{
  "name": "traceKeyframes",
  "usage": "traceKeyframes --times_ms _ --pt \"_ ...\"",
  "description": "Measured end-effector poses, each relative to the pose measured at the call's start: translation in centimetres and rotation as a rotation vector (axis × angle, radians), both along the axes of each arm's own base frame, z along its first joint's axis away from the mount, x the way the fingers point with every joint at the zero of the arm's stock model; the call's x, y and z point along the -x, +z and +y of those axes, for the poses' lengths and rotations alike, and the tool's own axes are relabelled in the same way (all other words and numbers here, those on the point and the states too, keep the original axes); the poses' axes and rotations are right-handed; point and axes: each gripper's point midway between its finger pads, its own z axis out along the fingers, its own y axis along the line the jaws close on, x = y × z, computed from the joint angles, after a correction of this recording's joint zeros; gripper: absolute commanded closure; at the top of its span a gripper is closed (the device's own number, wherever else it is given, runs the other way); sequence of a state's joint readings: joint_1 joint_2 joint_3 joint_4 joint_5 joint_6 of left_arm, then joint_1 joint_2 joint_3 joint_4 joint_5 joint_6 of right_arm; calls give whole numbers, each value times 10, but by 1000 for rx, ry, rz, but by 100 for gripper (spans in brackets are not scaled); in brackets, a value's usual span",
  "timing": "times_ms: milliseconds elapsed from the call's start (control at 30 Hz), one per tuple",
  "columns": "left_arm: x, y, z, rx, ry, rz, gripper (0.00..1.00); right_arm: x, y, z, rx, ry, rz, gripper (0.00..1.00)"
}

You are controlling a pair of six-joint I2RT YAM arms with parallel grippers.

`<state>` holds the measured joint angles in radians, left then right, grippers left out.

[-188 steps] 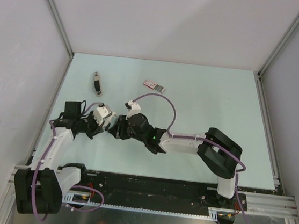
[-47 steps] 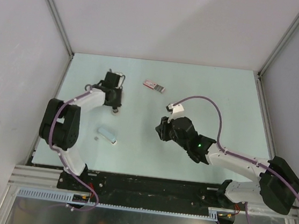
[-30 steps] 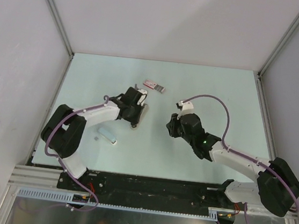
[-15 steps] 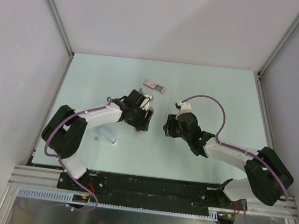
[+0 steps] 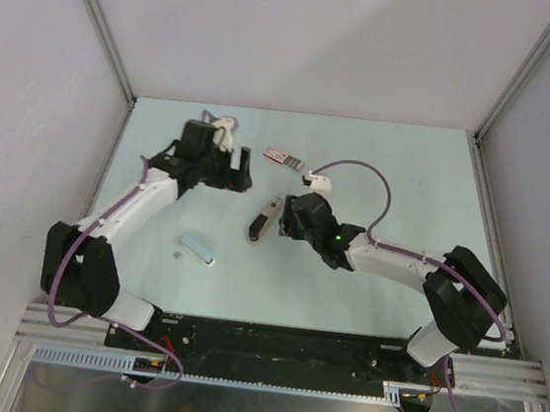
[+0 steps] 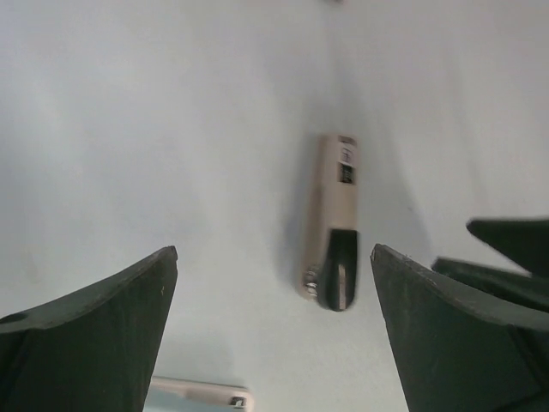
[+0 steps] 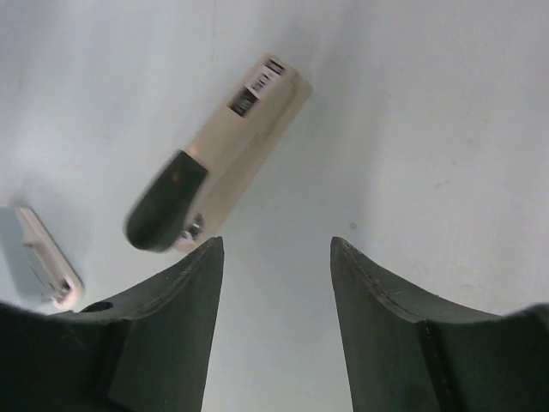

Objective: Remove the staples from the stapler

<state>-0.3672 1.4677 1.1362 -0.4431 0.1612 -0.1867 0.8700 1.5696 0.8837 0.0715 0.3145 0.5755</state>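
A slim beige plastic stapler [image 5: 265, 220] with a dark rounded end lies flat on the pale blue-green table top [image 5: 398, 170]. It sits a little left of centre in the overhead frame, slanted so its dark end points to the lower left, and no finger touches it. The left gripper [image 6: 273, 253] hovers in the upper left of the overhead frame, up and left of the stapler. Its jaws stand wide apart with nothing between them, and its own camera sees the stapler through the gap, right of centre, dark end toward the bottom. The right gripper [image 7: 276, 249] sits just right of the stapler in the overhead view, jaws parted and empty. In its camera the stapler lies in the upper left, beyond the fingertips. A small pale blue and white oblong piece [image 5: 197, 249] rests on the table to the lower left of the stapler, apart from it. A small pink and grey flat box [image 5: 284, 156] lies above the stapler, near the upper centre
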Motion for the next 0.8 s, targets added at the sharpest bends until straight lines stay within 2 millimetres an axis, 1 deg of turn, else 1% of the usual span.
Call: traceKeyframes --times_ms 67,133,200,233,267,333,400,500,600,667,733,800 --pt "-13 16 23 13 63 -42 1 -4 9 14 10 -18 -5 41" --pt "-23 25 49 21 129 -65 1 -9 19 35 17 -30 -9 41" --pt "-28 25 69 17 178 -70 1 -11 28 56 13 -35 -14 40" --pt "-29 24 77 13 196 -68 0 -11 31 65 9 -40 -14 40" --pt "-27 17 83 4 204 -56 0 -10 33 73 12 -45 -12 40" --pt "-23 11 86 -6 203 -42 0 -7 32 81 23 -55 -1 39" --pt "-15 2 87 -19 197 -16 0 -5 27 87 47 -80 16 37" --pt "-6 -7 91 -39 186 3 1 -8 18 95 99 -129 42 36" --pt "-1 -6 93 -49 182 -2 1 -16 10 110 144 -174 60 35" --pt "1 -3 94 -49 181 -13 1 -20 6 116 170 -197 69 35" --pt "5 1 95 -51 178 -27 1 -20 0 116 196 -215 77 35" --pt "7 5 96 -49 178 -40 0 -17 -5 110 226 -228 88 35"
